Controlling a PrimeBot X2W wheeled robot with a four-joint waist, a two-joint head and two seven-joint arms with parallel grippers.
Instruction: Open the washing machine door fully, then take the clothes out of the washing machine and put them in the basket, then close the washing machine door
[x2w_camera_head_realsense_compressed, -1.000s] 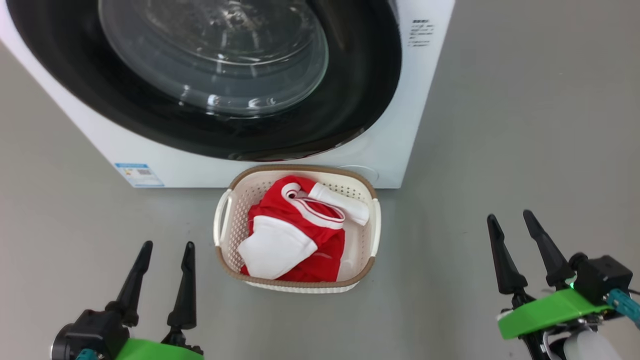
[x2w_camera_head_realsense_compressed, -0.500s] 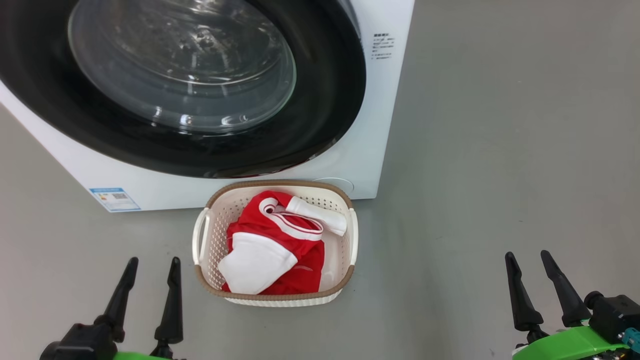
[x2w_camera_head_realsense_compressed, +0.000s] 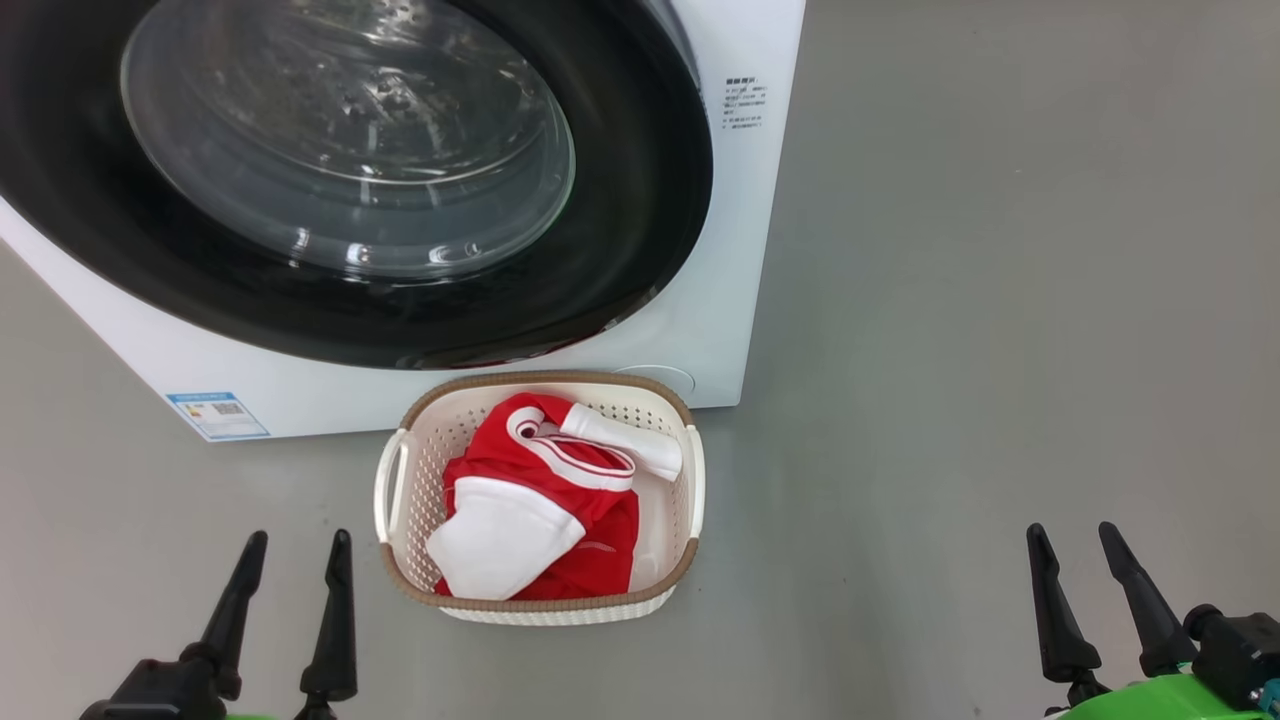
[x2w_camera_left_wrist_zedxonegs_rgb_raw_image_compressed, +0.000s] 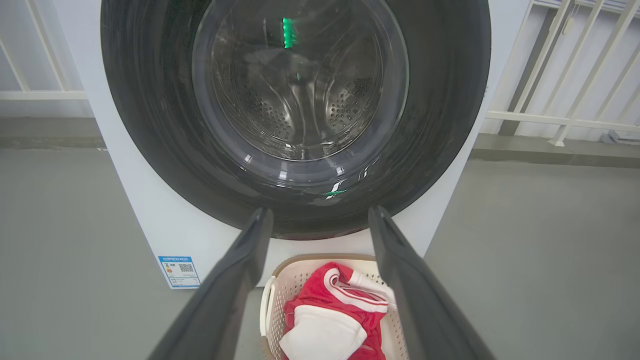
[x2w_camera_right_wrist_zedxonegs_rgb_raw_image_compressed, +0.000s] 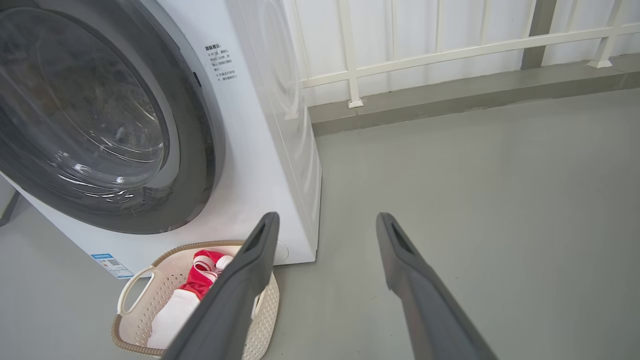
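The washing machine door (x2w_camera_head_realsense_compressed: 350, 180) with its black rim and glass bowl sits shut flush against the white washing machine (x2w_camera_head_realsense_compressed: 700, 300). Through the glass of the door (x2w_camera_left_wrist_zedxonegs_rgb_raw_image_compressed: 300, 100) I see the bare steel drum. The clothes (x2w_camera_head_realsense_compressed: 540, 500), red with white panels, lie in the cream basket (x2w_camera_head_realsense_compressed: 690, 490) on the floor just in front of the machine. My left gripper (x2w_camera_head_realsense_compressed: 295, 545) is open at the lower left, short of the basket, and holds nothing. Well right of the basket, my right gripper (x2w_camera_head_realsense_compressed: 1075, 535) is open and empty. The basket (x2w_camera_right_wrist_zedxonegs_rgb_raw_image_compressed: 130, 295) and clothes (x2w_camera_left_wrist_zedxonegs_rgb_raw_image_compressed: 330, 320) lie beyond the fingers (x2w_camera_right_wrist_zedxonegs_rgb_raw_image_compressed: 250, 280).
Grey floor (x2w_camera_head_realsense_compressed: 1000, 300) stretches wide to the right of the machine. A white railing (x2w_camera_right_wrist_zedxonegs_rgb_raw_image_compressed: 425, 55) on a low grey kerb runs behind the machine. A blue label sticker (x2w_camera_head_realsense_compressed: 217, 414) marks the machine's lower left front.
The head camera has pulled back and shifted, so machine and basket sit lower and further left. Both grippers have sunk toward the bottom edge, still open.
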